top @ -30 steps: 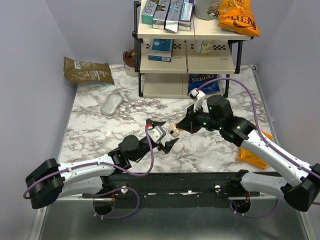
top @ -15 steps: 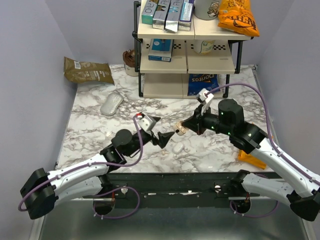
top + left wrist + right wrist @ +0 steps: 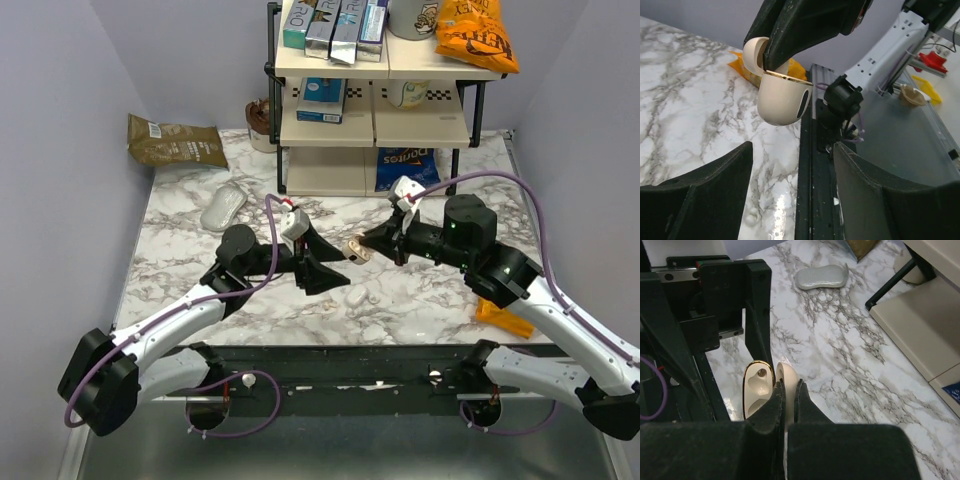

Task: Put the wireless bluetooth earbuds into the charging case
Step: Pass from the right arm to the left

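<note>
While the right gripper is pinched tight on the open lid of the charging case, holding it in the air over the middle of the bench, I see the left gripper just left of it. Its jaws are partly spread with nothing in them. From that wrist the case hangs just beyond both fingers, touching neither. Just near of the case, a small white piece lies on the bench, too small for me to identify. A grey pouch sits far left, a shelf rack stands behind, and an orange packet lies near right under the right arm.
</note>
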